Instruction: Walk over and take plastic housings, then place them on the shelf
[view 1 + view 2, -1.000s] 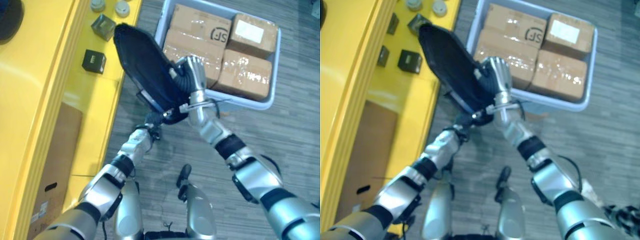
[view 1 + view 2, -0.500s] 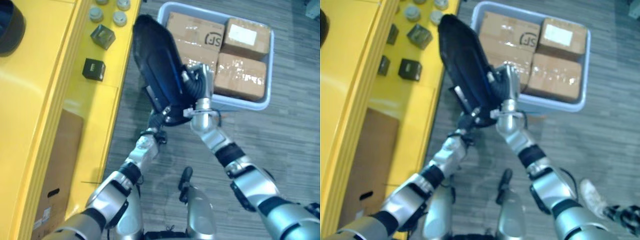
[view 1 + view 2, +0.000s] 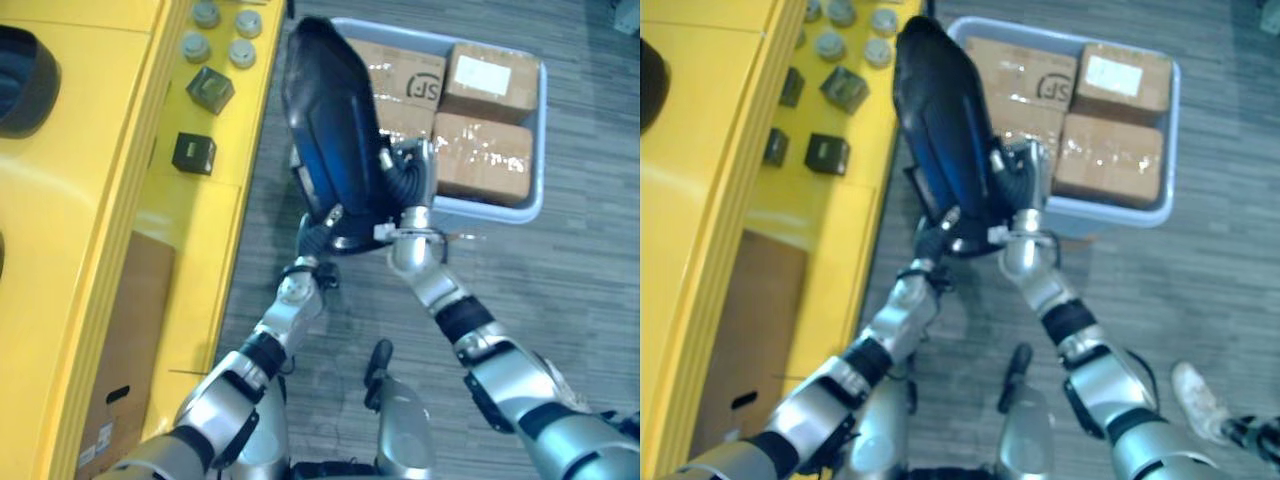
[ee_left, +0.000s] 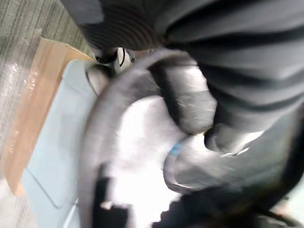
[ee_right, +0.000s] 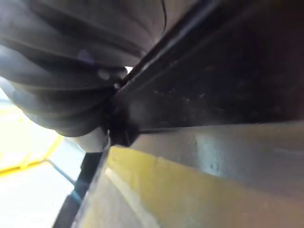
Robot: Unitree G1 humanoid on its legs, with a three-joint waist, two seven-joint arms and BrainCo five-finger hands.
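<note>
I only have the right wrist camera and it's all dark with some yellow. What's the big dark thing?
Observer: It's a black plastic housing, held up between the right hand and the left hand.
Operator: And the yellow bit?
Observer: Probably the yellow shelf on the robot's left. It has small dark cubes and grey round caps on it.
Operator: What's on the other side?
Observer: A grey-blue bin sits on the floor past the right hand, packed with cardboard boxes.
</note>
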